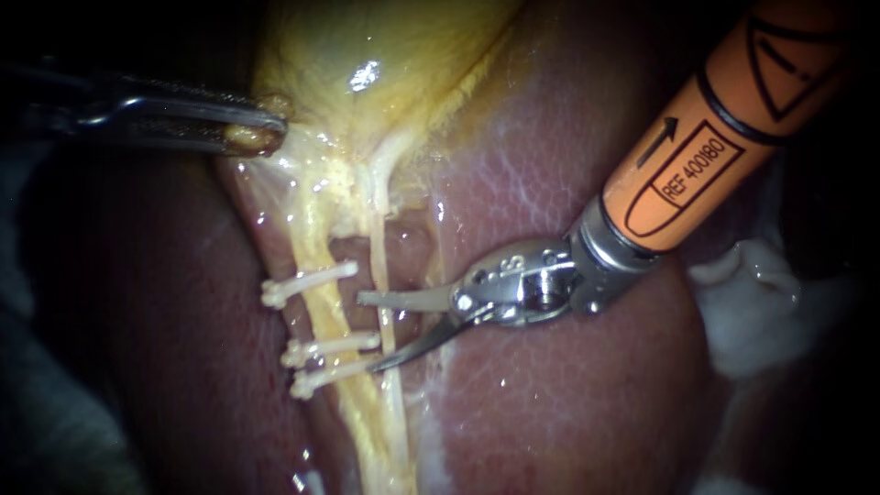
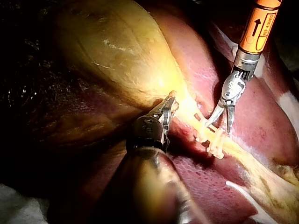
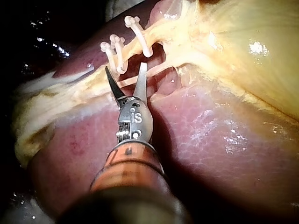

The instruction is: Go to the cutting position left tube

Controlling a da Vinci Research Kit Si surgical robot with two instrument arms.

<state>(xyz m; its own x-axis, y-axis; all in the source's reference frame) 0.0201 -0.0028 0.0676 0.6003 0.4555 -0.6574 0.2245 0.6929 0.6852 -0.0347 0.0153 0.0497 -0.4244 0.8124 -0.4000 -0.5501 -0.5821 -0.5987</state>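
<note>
The left tube (image 1: 323, 295) is a thick yellow strand running down from the gallbladder (image 1: 385, 55), with one white clip (image 1: 307, 284) above and two clips (image 1: 332, 348) below. A thin right tube (image 1: 378, 261) runs beside it. My right instrument (image 1: 369, 332), on an orange shaft, has its blades open. Their tips lie across the thin tube, just short of the left tube, level with the gap between the clips. In the right wrist view the blades (image 3: 126, 73) straddle the thin strand (image 3: 131, 81). My left instrument (image 1: 257, 130) is shut on the gallbladder's neck and holds it stretched to the left; its jaws also appear in its own view (image 2: 168, 106).
Reddish-brown liver (image 1: 550, 412) lies under and around both tubes. White tissue (image 1: 761, 302) sits at the right, below the orange shaft. The left instrument's shaft (image 1: 110, 110) crosses the upper left.
</note>
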